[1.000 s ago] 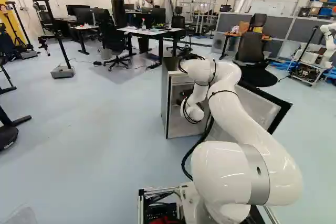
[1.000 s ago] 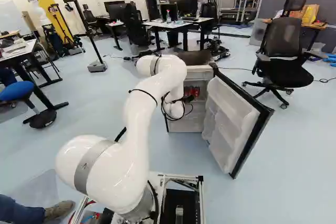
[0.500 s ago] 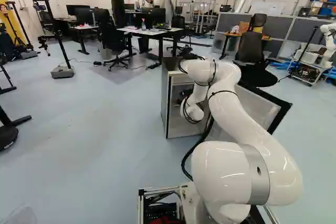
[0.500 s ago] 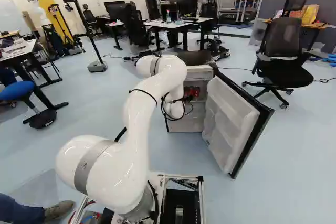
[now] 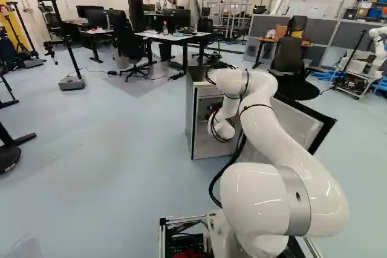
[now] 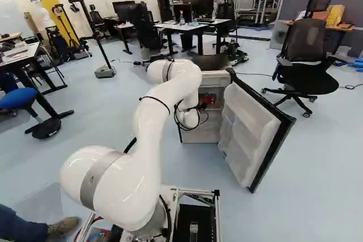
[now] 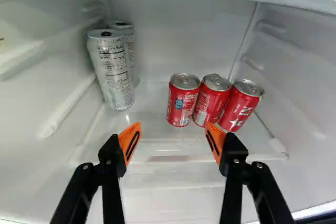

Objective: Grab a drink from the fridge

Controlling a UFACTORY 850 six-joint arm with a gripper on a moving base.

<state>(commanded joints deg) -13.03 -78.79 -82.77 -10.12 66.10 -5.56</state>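
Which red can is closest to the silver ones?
The end red can facing the silver cans; the middle red can and the far-end red can stand beyond it, farther from them.

The three short, cylindrical red metal cans (image 7: 210, 100) had silver tops and white markings: a blue patch on one, a white star on another. The two tall, cylindrical silver metal cans (image 7: 112, 72) bore rows of fine black print. The boxy fridge's smooth plastic lining (image 7: 178, 19) was white. Its flat, rectangular door (image 6: 247, 131) was white, edged black. The angular black fingers (image 7: 111, 162) had bright orange pads (image 7: 127, 138), slotted black.
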